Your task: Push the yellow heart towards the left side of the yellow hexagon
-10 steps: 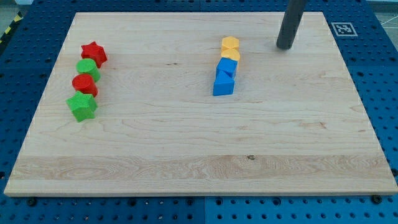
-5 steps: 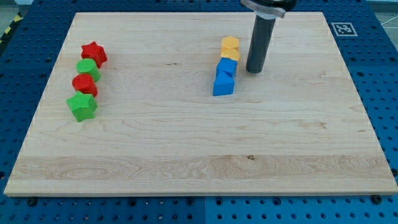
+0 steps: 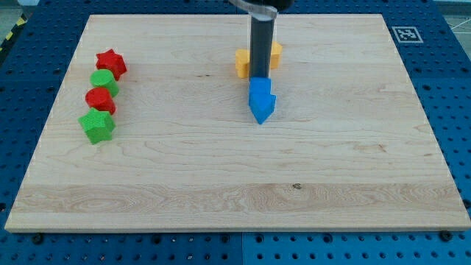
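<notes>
My tip (image 3: pixel 259 76), no jaws to report, sits between yellow heart (image 3: pixel 243 62) on its left and yellow hexagon (image 3: pixel 274 53) on its right; risk: nudging blue blocks (image 3: pixel 261 99) just below

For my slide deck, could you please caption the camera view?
My tip stands between two yellow blocks, just above the blue blocks.

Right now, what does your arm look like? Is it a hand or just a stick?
Just a stick! My arm ends in a straight, round rod, dark grey to black with a smooth, slightly shiny side. At the view's top it joins a wider dark collar, mostly cut off by the picture's edge. No fingers, cables or markings show. My tip is the rod's plain flat lower end.
</notes>
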Robot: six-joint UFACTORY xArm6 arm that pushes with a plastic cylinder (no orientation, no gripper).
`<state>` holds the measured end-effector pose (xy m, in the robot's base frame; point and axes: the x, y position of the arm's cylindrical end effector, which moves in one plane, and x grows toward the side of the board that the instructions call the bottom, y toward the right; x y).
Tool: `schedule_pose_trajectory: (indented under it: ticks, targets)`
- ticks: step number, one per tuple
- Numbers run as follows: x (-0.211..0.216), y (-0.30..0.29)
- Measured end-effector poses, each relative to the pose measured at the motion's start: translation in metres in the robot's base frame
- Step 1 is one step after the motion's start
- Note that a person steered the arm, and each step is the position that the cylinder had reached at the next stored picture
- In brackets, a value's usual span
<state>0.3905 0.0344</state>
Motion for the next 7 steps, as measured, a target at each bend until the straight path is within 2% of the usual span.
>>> schedule_pose_trajectory:
  ticks: [1,2,3,4,7]
  targets:
    - [0.017,0.0]
    - [0.017,0.0]
    - [-0.016,-0.004]
    - [-0.041,-0.037]
    - [-0.048,-0.098]
